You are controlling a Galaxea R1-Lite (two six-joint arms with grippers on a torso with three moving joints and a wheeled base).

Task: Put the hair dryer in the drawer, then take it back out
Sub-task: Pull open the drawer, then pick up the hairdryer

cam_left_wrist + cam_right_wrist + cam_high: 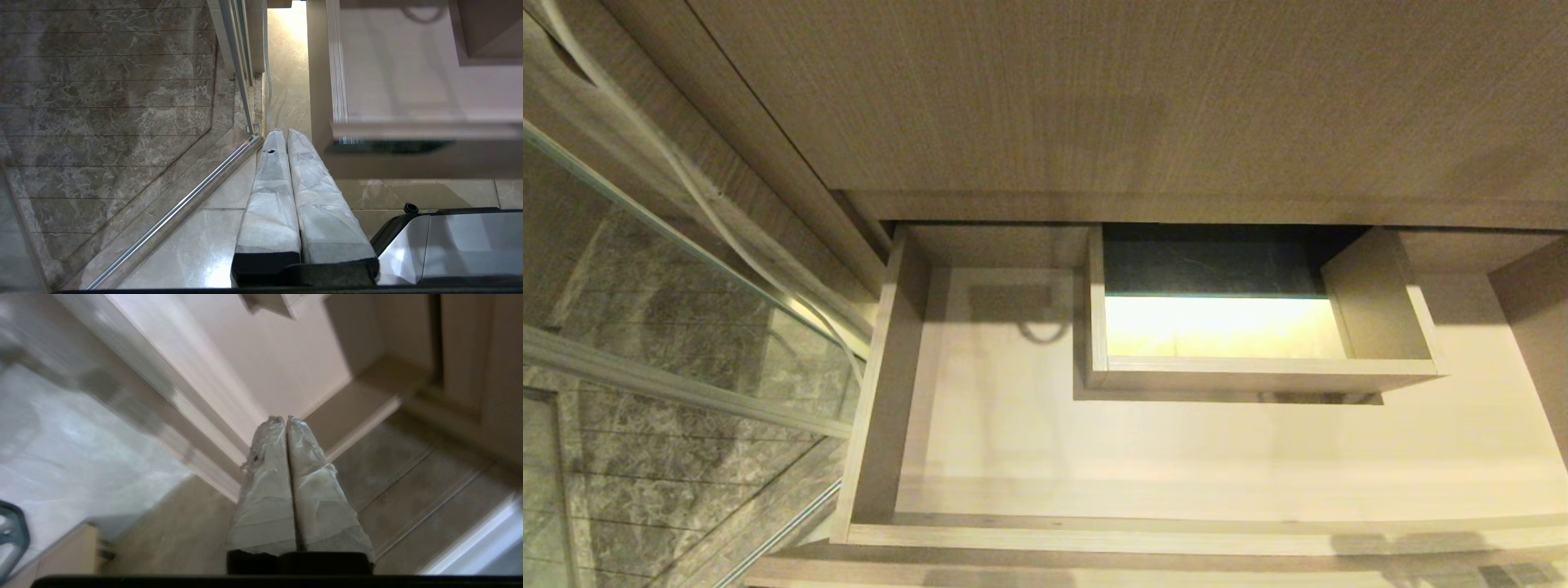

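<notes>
Right wrist view shows the right gripper [287,419] with fingers pressed together, holding nothing, above the front edge of the open drawer [882,392]. The left gripper [282,132], likewise pinched and empty, hangs beside the glass door [237,73]. No hair dryer shows anywhere; finding it comes next.

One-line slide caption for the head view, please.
Open beige drawer seen from above, pale interior with a boxed rectangular cut-out; no hair dryer or gripper in view.

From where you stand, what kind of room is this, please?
Probably a bathroom. A glass shower screen in a metal frame stands on the left, with marble tiles behind it, and an open vanity drawer has a boxed cut-out, as if made for a drain pipe.
</notes>
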